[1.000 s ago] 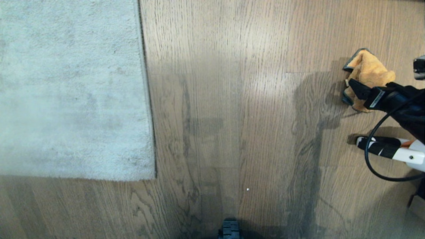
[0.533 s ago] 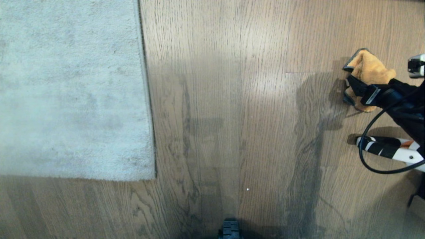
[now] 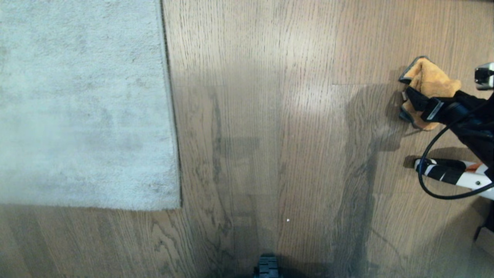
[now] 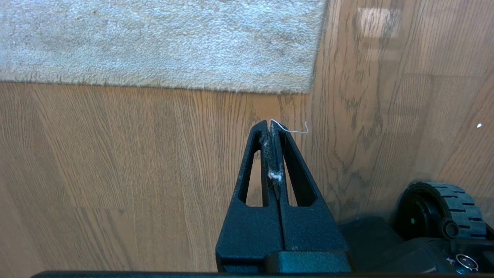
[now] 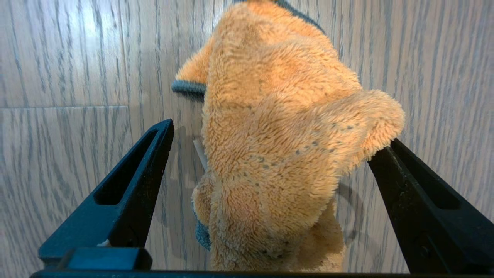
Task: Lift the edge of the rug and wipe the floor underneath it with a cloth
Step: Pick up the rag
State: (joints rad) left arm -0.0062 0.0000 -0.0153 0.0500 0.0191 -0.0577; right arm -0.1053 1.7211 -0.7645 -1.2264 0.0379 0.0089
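The orange-tan cloth (image 3: 430,79) lies crumpled on the brown plank floor (image 3: 270,116) at the far right. My right gripper (image 3: 444,85) is open wide and straddles it. In the right wrist view the cloth (image 5: 285,116) bulges between the two black fingers (image 5: 131,181) of the right gripper (image 5: 278,133), its fold resting against one finger. The pale grey rug (image 3: 85,104) lies flat at the left. In the left wrist view my left gripper (image 4: 270,123) hangs shut above bare floor near the rug (image 4: 162,42) corner, with lint and a thread on its tips.
A black-and-white striped bar (image 3: 447,173) and a looping black cable (image 3: 424,181) lie near the right arm. A base wheel (image 4: 440,210) sits beside the left gripper. A white speck (image 3: 288,220) lies on the floor in the middle.
My right gripper has edged a little further over the cloth, still open. The rug, the cloth and the left gripper have not moved.
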